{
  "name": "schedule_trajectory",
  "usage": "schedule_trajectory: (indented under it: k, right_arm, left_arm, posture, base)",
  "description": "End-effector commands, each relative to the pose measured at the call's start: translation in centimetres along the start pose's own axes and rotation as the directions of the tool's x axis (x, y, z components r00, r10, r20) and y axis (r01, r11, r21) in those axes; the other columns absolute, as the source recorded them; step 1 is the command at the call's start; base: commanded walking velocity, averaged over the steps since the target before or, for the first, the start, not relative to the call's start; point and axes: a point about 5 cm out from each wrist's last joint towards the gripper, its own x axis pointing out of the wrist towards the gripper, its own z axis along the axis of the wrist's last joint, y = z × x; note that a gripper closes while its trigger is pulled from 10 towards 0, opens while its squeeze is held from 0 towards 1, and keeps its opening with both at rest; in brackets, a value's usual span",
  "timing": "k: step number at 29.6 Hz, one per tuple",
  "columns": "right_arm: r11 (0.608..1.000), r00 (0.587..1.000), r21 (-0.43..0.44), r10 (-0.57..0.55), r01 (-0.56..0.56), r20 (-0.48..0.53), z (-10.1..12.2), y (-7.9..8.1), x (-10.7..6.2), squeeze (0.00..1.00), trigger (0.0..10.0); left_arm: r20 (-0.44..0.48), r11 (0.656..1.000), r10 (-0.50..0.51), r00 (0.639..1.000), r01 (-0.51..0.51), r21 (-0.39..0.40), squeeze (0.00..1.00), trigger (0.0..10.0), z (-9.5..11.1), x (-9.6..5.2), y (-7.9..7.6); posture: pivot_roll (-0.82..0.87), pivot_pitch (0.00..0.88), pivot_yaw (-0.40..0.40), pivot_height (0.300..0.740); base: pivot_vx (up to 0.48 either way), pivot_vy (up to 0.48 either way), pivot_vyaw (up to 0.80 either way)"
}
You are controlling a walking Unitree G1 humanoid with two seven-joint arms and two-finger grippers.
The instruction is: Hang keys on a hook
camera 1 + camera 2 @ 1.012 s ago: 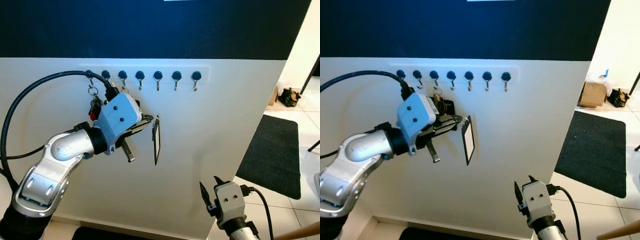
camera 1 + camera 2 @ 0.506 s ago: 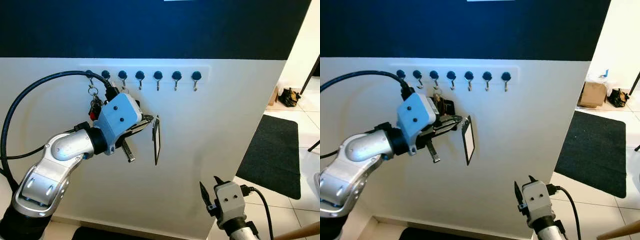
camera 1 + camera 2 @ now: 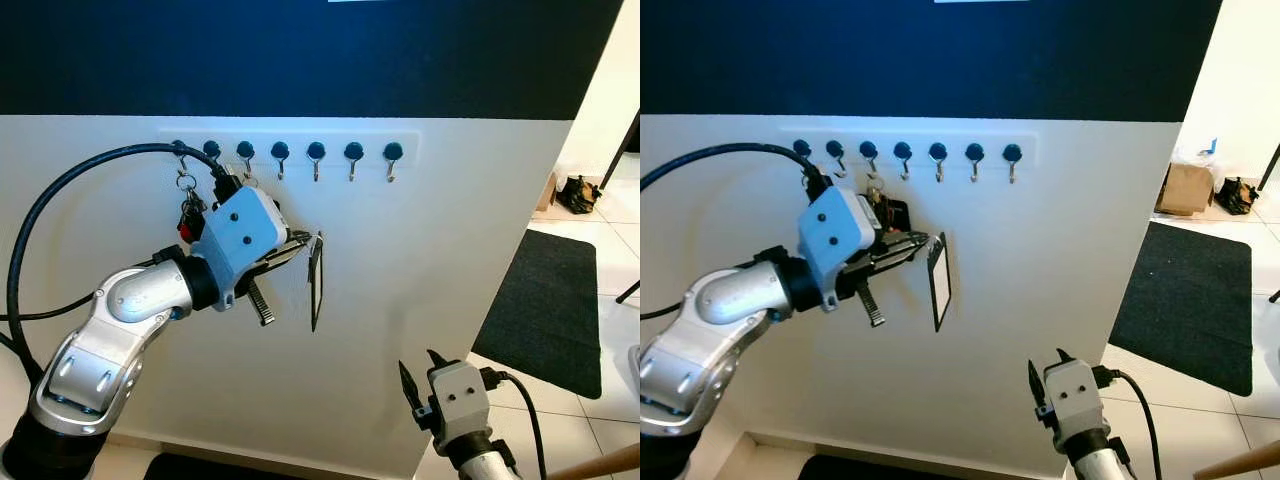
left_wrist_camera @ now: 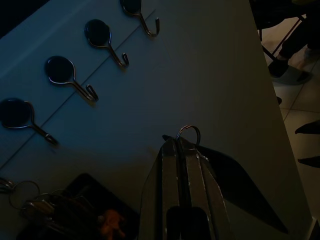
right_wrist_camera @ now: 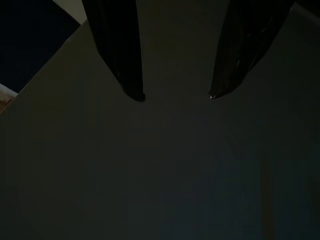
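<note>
A white rack of several dark-knobbed hooks runs along the white wall. My left gripper is raised just below the rack's left part, shut on a metal key ring. A flat black tag hangs from that ring, edge-on and close to the wall. Another bunch of keys hangs from a hook at the rack's left end, partly hidden behind my left wrist. The hooks to the right of my gripper are bare. My right gripper is low at the bottom, open and holding nothing.
The wall above the rack is dark blue. To the right, a black mat lies on the tiled floor. A cardboard box and dark bags stand farther back. My left arm's black cable loops beside the rack.
My left gripper has shifted slightly to the right with the ring, and the black tag has swung more edge-on. The right arm has not moved.
</note>
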Motion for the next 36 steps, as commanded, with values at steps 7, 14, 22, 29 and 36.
schedule_trajectory:
  k: [7, 14, 22, 29, 36]
  right_arm:
    - [1.000, 1.000, -0.005, 0.007, -0.007, -0.013, -0.2, 0.2, -0.2, 0.00, 10.0]
    - [1.000, 1.000, -0.004, 0.006, -0.006, -0.014, -0.2, 0.2, -0.2, 0.00, 10.0]
    - [1.000, 1.000, -0.003, 0.006, -0.006, -0.012, -0.2, 0.3, -0.2, 0.00, 10.0]
    - [1.000, 1.000, 0.003, 0.007, -0.007, -0.005, 0.0, 0.5, 0.0, 0.00, 10.0]
    - [1.000, 1.000, -0.001, 0.011, -0.011, 0.004, 0.2, 0.4, 0.4, 0.00, 10.0]
  left_arm:
    - [0.022, 1.000, -0.019, 1.000, 0.019, 0.000, 0.00, 10.0, 0.4, 0.4, -0.5]
    - [0.024, 1.000, -0.019, 1.000, 0.019, 0.000, 0.00, 10.0, 0.4, 0.4, -0.5]
    - [0.034, 1.000, -0.014, 0.999, 0.014, 0.011, 0.00, 10.0, 0.6, 0.8, -0.5]
    - [0.029, 0.997, 0.045, 0.999, -0.047, 0.069, 0.00, 10.0, 0.6, 2.6, 0.4]
    - [0.040, 0.996, 0.035, 0.999, -0.039, 0.083, 0.00, 10.0, 1.0, 4.0, 0.4]
  posture:
    - [-0.02, 0.110, 0.079, 0.740]
    - [-0.02, 0.112, 0.080, 0.740]
    - [-0.01, 0.116, 0.089, 0.740]
    - [0.00, 0.111, 0.083, 0.740]
    - [-0.01, 0.109, 0.084, 0.740]
  base:
    - [0.000, 0.000, 0.00]
    - [0.000, 0.000, 0.00]
    - [0.000, 0.000, 0.00]
    - [0.000, 0.000, 0.00]
    - [0.000, 0.000, 0.00]
